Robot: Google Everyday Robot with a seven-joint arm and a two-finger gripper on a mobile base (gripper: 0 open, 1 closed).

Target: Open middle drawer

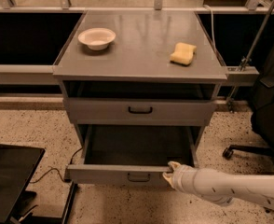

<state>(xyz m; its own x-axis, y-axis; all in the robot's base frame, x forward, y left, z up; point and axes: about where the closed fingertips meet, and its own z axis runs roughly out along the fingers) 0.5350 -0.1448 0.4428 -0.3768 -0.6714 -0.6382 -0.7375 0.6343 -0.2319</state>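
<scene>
The middle drawer [109,175] is the low grey front with a small black loop handle [138,177]. It stands pulled out from the cabinet, and its dark inside [137,146] shows. My gripper [169,171] is at the right part of the drawer's front, against its top edge and right of the handle. The white arm [230,186] reaches in from the lower right. Above it, the taller, wider grey drawer [140,110] is pushed in.
A white bowl [97,37] and a yellow sponge [183,53] lie on the cabinet top [137,55]. A black flat object [9,176] and a cable [51,171] are on the floor at left. An office chair [265,125] stands at right.
</scene>
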